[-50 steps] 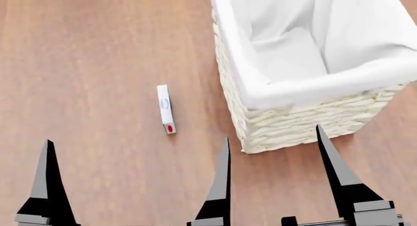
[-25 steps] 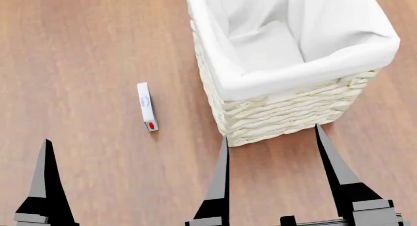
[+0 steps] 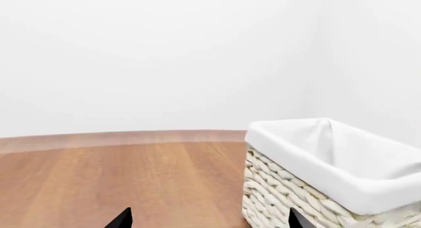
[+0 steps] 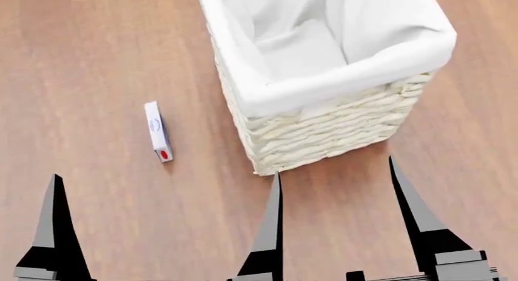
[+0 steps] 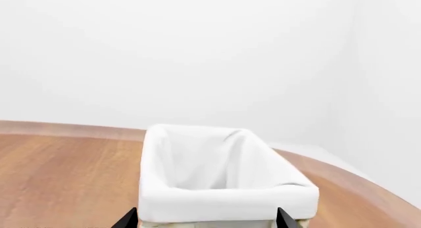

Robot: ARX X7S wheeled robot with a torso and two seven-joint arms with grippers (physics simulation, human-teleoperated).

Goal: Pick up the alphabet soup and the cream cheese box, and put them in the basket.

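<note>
1. While both arms are hovering low at the near edge of the head view, the right gripper is showing its two dark fingers spread wide apart, grasping nothing.
2. Only one finger of the left gripper is showing clearly there, yet its wrist view shows two tips parted and empty.
3. Lying flat on the wooden floor (image 4: 97,62), the cream cheese box (image 4: 157,131) is sitting left of the basket (image 4: 324,132), near but apart.
</note>
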